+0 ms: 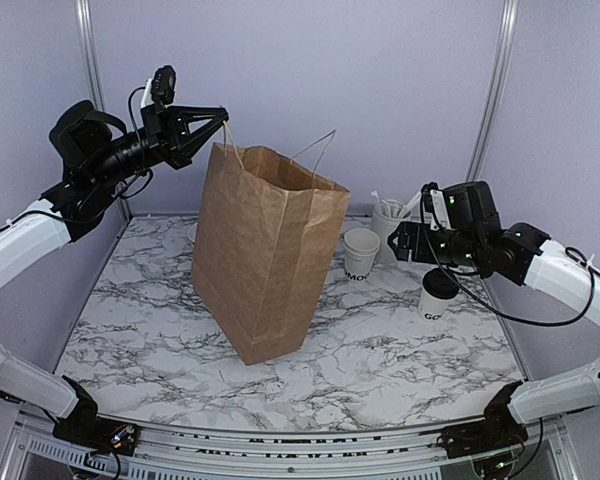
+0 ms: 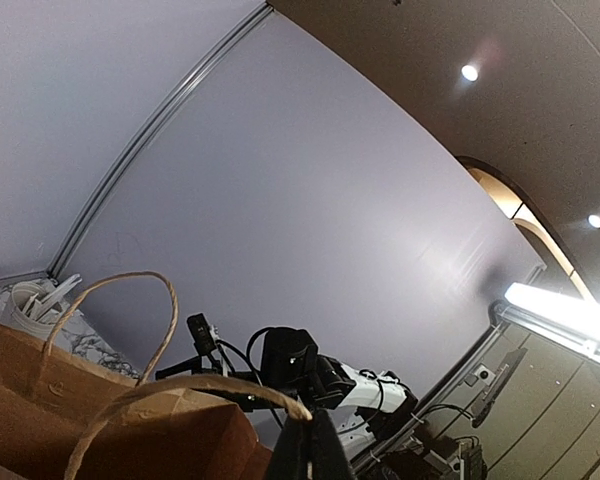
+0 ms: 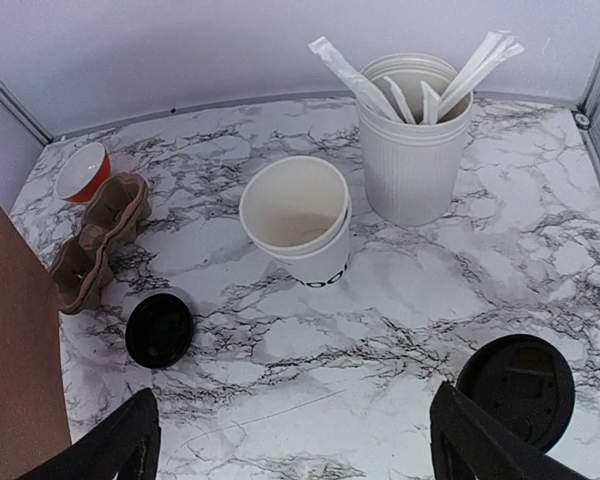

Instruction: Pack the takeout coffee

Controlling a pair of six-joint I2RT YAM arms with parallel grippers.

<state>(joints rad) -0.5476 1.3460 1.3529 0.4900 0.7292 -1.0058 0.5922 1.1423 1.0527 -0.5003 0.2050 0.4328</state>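
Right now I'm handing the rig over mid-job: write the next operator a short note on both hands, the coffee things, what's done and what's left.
Left hand: shut on one handle of the paper bag, which stands upright in the middle of the table.
Right hand: open and empty, hovering right of the bag.
Lidded cup: on the table, close under the right arm.
Open cup and loose black lid: on the table, apart.
Done: bag handle held.
Left: the lidded cup is not yet in the bag. The bag's inside is not visible.
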